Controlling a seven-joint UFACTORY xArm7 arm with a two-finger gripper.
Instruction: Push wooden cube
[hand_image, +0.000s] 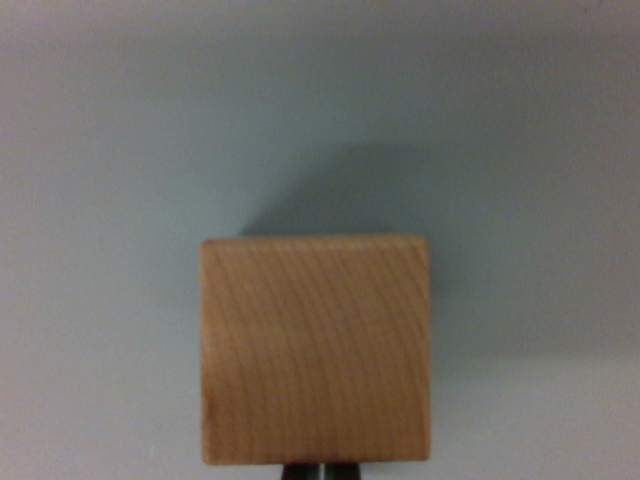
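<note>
Fingertips of the end effector (322, 470) peek in at the bottom edge, close together, right against the wooden cube (316, 350); it grips nothing. Cube rests lower-centre on the pale worktop (120, 150).

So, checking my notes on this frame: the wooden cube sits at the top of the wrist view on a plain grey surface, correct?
Not quite. The wrist view shows the wooden cube in the lower middle of the picture, not at the top. It does rest on a plain grey surface, with its shadow above it.
</note>
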